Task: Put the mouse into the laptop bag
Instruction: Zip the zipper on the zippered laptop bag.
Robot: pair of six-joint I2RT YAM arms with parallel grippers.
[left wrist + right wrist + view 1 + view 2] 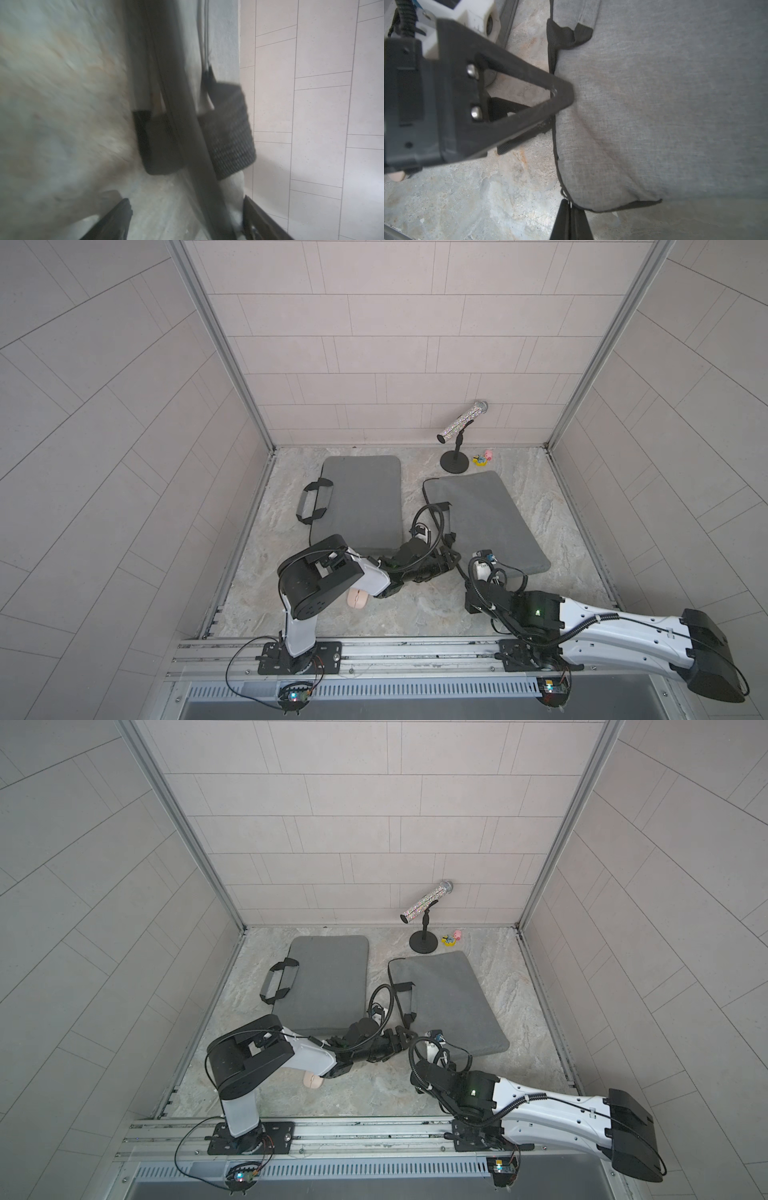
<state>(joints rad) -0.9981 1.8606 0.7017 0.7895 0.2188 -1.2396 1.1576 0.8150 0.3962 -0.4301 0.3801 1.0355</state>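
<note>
My left gripper (187, 202) is wide open, holding nothing, at the laptop bag's (478, 514) edge, my right gripper (571, 209) is pinched shut at its corner, and swinging over to the mouse (357, 598) at 8 o'clock under my left arm could bump it or catch the handle (566, 35), though the tabletop (415, 614) is bare at 6 o'clock.

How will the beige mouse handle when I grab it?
The mouse looks small, with a smooth rounded shell, so it is probably light and rigid but apt to slip from a pinch. It lies flat on the tabletop, so it should slide rather than roll when nudged. Only part of it shows.
</note>
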